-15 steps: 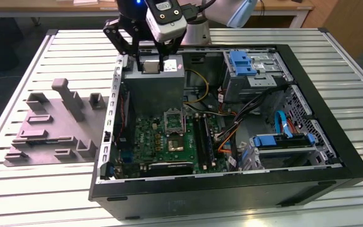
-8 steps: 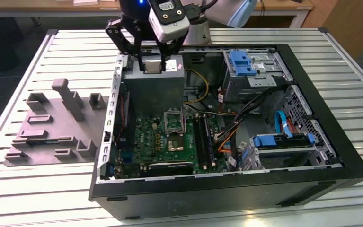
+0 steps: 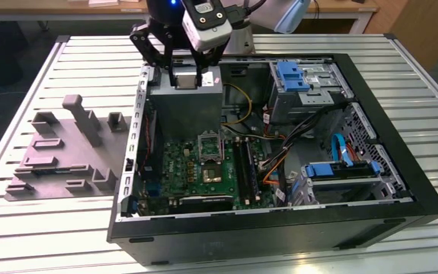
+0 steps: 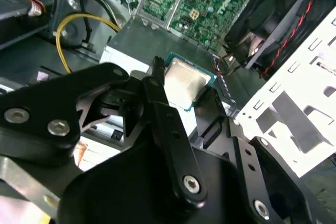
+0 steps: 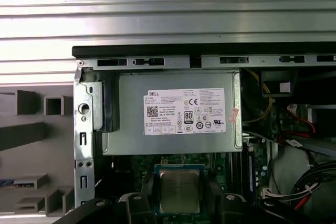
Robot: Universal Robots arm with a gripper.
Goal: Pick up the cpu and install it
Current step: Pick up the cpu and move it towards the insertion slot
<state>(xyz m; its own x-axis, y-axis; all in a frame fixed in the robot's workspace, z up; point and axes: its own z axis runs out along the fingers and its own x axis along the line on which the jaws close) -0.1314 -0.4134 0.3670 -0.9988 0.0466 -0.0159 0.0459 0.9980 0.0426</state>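
My gripper is shut on the cpu, a small flat square chip with a silvery top and a pale rim, held by its edges between the black fingers. In the second wrist view the cpu hangs over the grey power supply, with the green motherboard beyond. In the exterior view the gripper hovers over the power supply at the back of the open computer case. The metal-framed socket lies on the board a little nearer the camera than the gripper.
The black case stands open on a slatted metal table. A grey plastic fixture lies at the exterior view's left of the case. Drive bays with blue tabs, loose cables and a fan crowd the inside.
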